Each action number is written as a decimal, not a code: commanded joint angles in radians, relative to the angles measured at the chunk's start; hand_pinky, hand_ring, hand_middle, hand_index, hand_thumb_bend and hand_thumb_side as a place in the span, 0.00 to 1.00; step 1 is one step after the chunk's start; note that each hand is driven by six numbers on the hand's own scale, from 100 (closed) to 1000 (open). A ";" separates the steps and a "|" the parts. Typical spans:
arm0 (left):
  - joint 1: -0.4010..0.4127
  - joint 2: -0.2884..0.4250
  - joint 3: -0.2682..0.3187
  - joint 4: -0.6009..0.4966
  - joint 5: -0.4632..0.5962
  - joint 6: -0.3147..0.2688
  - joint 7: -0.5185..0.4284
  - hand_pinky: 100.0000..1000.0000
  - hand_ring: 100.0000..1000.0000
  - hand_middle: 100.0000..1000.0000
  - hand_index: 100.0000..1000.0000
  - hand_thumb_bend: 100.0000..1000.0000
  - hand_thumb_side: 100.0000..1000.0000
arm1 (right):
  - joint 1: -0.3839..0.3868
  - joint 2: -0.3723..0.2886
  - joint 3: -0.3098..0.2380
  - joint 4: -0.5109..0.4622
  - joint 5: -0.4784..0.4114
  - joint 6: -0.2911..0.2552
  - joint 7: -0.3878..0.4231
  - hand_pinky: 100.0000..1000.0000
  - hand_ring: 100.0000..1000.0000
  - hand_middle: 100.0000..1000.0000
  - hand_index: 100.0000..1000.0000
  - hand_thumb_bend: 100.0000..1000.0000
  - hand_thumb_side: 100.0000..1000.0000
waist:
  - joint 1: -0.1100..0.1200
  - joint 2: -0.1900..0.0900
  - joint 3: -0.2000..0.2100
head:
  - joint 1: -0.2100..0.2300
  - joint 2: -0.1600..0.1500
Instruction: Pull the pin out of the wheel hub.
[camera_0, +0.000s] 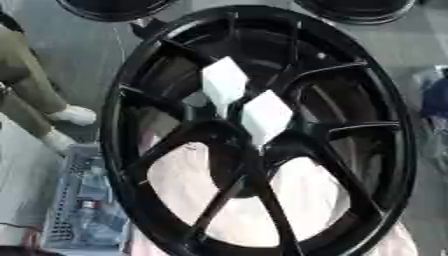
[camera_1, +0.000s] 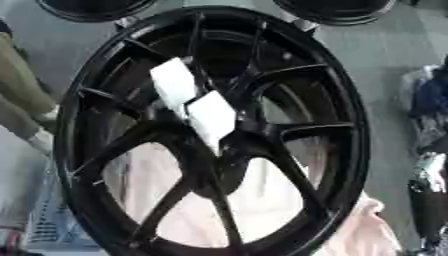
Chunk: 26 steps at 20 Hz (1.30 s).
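Sitting dead centre in the wheel hub (camera_0: 254, 135), two white cubes (camera_0: 265, 116); right hand (camera_1: 430, 172) way off right, fingers unclear

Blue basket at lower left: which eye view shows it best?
The left eye view: the blue basket shows much of its mesh side beside the wheel rim. The right eye view shows only a wedge of it at lower left, cut off by the rim.

right robot hand (camera_1: 429, 210): dark shape with a pale patch at its top, low at the right edge of the right eye view
pose: upright, partly cut off by the edge
grip: too blurred to tell
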 joint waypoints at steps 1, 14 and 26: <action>-0.005 0.007 0.009 -0.018 0.003 0.001 -0.001 0.79 0.61 0.48 0.71 0.00 0.64 | 0.001 -0.019 -0.003 -0.012 0.006 -0.015 -0.022 0.46 0.77 0.71 0.76 0.00 0.46 | 0.001 -0.016 0.001 | 0.001 -0.006; 0.006 0.026 0.009 -0.018 0.006 0.002 -0.001 0.79 0.62 0.48 0.71 0.00 0.64 | 0.112 -0.269 -0.066 -0.012 0.074 -0.054 -0.025 0.52 0.84 0.80 0.80 0.00 0.21 | -0.009 -0.049 -0.015 | 0.009 0.021; 0.026 0.050 0.013 -0.018 0.000 0.005 0.005 0.79 0.62 0.48 0.71 0.00 0.64 | 0.194 -0.583 -0.286 -0.012 -0.230 -0.066 0.033 0.54 0.86 0.82 0.81 0.00 0.17 | -0.029 -0.075 -0.047 | 0.023 0.030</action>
